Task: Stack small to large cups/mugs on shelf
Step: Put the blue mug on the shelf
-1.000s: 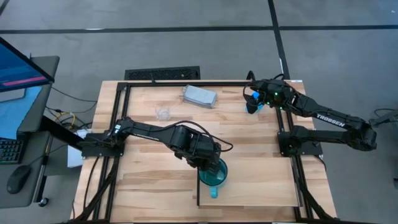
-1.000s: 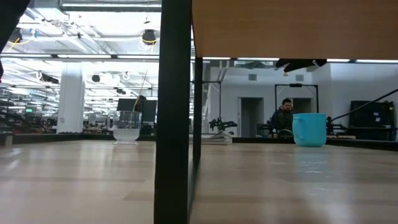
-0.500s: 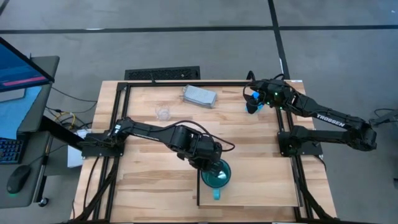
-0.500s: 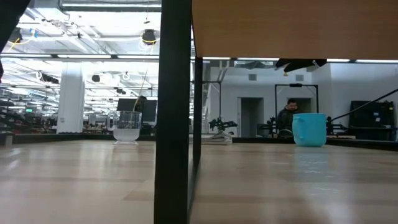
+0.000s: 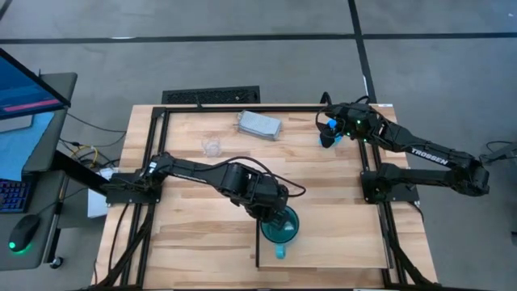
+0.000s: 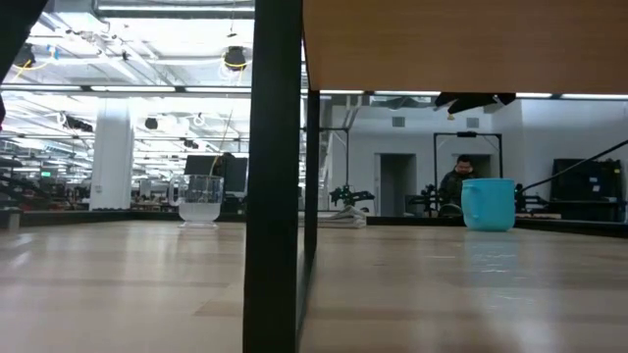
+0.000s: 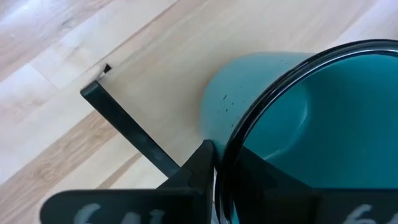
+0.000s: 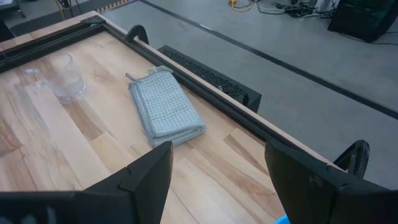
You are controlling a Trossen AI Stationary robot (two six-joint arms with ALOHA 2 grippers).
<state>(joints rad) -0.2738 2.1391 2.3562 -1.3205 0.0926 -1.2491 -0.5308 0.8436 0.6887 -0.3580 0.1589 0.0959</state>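
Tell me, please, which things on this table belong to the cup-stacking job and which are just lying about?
Part of the job: teal mug, held at its rim by the left gripper; blue mug by the right gripper; clear cup; shelf board.

Lying about: folded grey cloth.

Even, diffuse overhead light; shadows on the slatted wooden tabletop (image 5: 202,234) stay soft and faint. In the low view, bright ceiling strip lights (image 6: 147,93) glare in the room behind, while the near dark upright post (image 6: 275,176) is blurred. In the left wrist view, the large teal handled mug (image 7: 298,118) looms close, its dark rim soft-edged.
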